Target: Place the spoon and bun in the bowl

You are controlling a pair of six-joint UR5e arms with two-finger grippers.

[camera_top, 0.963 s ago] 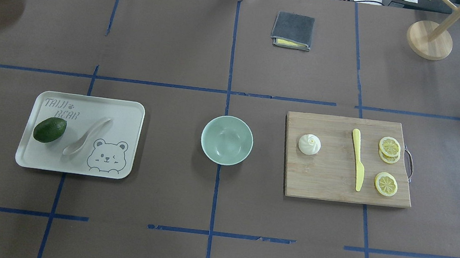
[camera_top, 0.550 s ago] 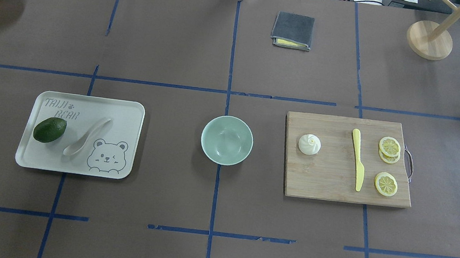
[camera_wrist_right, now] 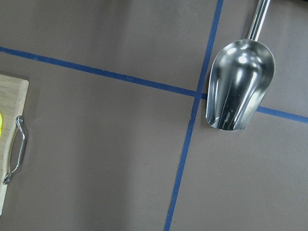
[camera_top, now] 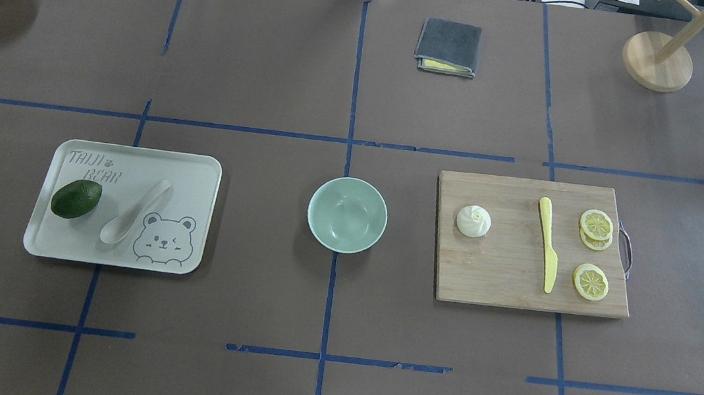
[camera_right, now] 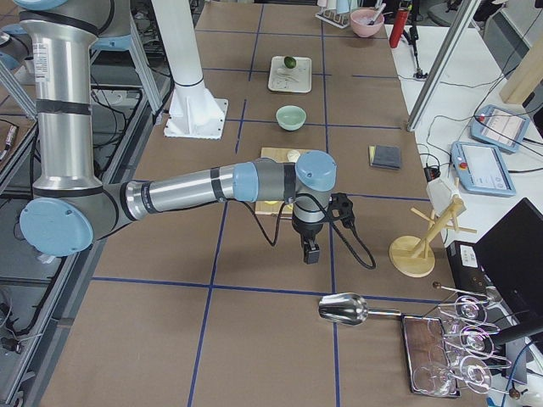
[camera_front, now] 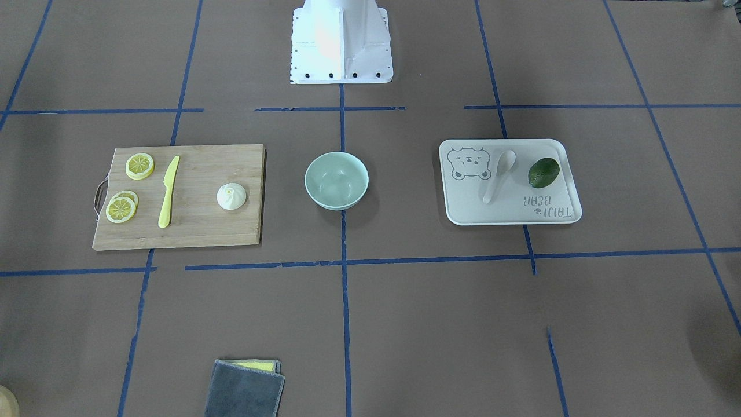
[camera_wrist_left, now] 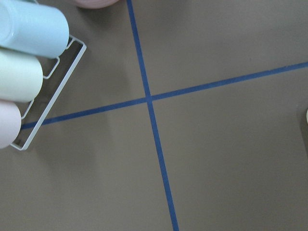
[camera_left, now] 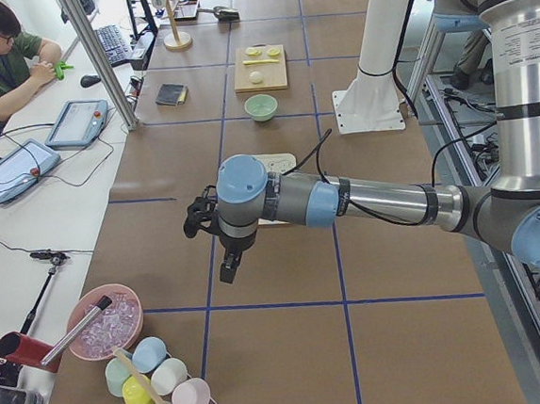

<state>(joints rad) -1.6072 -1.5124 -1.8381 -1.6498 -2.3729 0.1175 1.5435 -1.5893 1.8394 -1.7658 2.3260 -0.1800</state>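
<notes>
Since both claws show only in the side views, I cannot tell whether the left claw (camera_left: 226, 262) or the right claw (camera_right: 311, 248) stands apart or together; neither is seen to carry anything. No step of the task is done yet: the bowl (camera_top: 347, 215) sits unfilled, roughly midway between them.

The spoon (camera_top: 133, 212) lies inward of the left claw, on the tray (camera_top: 196, 170) between that claw and the bowl, so I judge the left arm the nearer for it. Its long axis runs slantwise, with the scoop toward the robot and the claw's side and the handle pointing away, toward the bowl. A dark green fruit (camera_top: 76, 198) lies just beside the scoop, on the side the claw would come in from, and could be knocked.

The bun (camera_top: 474, 221) rests inward of the right claw, on the cutting board (camera_top: 489, 273), at the end nearest the bowl. The yellow knife (camera_top: 546, 246) and lemon slices (camera_top: 590, 281) lie between claw and bun. Below the right claw lies a metal scoop (camera_wrist_right: 239, 91); below the left, a rack of cups (camera_wrist_left: 29, 62).
</notes>
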